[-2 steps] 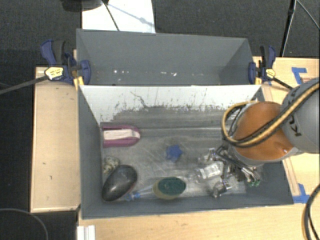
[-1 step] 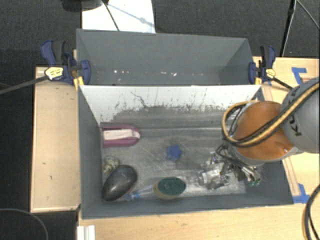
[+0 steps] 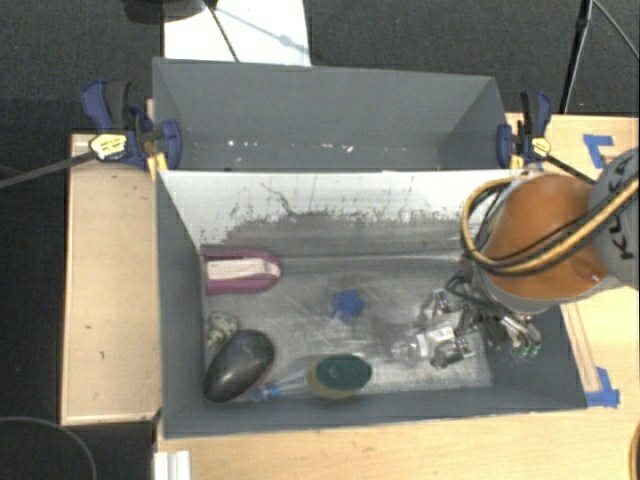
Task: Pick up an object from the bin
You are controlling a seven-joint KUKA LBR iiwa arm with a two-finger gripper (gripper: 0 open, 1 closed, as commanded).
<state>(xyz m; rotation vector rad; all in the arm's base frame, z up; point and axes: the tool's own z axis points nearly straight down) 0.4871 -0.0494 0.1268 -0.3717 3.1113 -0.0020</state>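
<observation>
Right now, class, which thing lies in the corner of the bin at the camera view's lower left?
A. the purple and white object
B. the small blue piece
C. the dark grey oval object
C: the dark grey oval object sits in that corner, while the small blue piece lies mid-floor and the purple and white object lies farther up along the left wall.

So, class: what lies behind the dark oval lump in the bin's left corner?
A pale speckled thing peeks out behind the dark oval lump; its lower part is covered.
</observation>
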